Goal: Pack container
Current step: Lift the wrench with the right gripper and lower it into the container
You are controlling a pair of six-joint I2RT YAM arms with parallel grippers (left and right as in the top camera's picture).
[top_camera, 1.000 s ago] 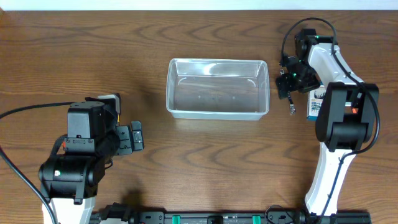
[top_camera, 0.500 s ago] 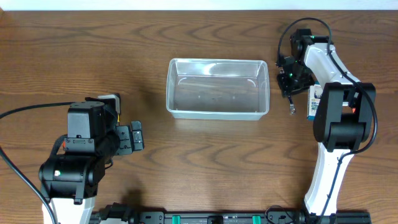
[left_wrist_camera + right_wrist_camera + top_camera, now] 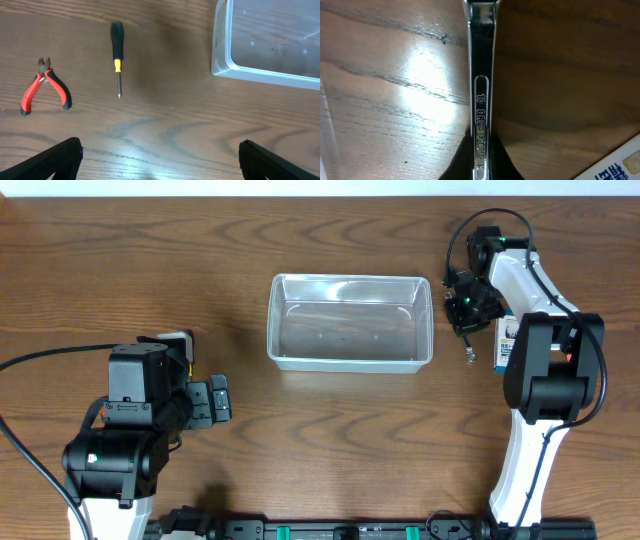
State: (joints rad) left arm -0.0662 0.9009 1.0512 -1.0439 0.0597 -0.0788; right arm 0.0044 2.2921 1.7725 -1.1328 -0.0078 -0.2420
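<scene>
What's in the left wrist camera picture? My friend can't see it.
A black-handled screwdriver and red-handled pliers lie apart on a brown wooden table, with a corner of the clear container at upper right. The left gripper is open, its dark fingertips at the bottom corners.

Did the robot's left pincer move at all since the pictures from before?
No. In the overhead view the left pincer sits just where it was, at the same gap from the container, which is up and to its right.

The table (image 3: 340,440) is grained wood with a soft sheen. The container (image 3: 350,363) is clear, glossy plastic. The wrench (image 3: 482,75) is polished metal.
</scene>
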